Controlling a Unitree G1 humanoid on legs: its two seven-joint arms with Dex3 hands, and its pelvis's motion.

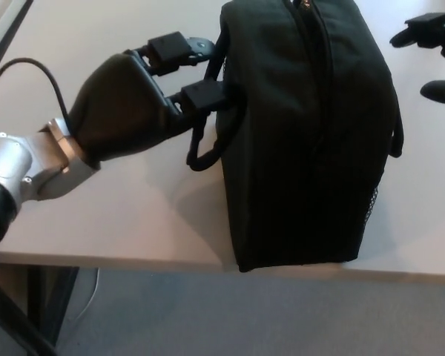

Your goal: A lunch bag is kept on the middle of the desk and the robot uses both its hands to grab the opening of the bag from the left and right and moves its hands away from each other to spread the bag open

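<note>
The black lunch bag [304, 141] stands on the pale desk [119, 222], with its zip line [317, 52] running along the top. My left hand [130, 107] is at the bag's left side. Its fingers [200, 95] are stretched out and press against the upper left wall, just above the hanging left strap loop [208, 144]; the thumb is hidden. My right hand [436, 52] shows only partly at the upper right edge, fingers apart, clear of the bag. A second strap [395, 137] hangs on the bag's right side.
The desk's front edge [133, 261] runs just below the bag's near end, with grey carpet [222, 319] beneath. A thin black cable [31, 65] loops over my left wrist. A dark desk leg [15, 326] stands at the lower left.
</note>
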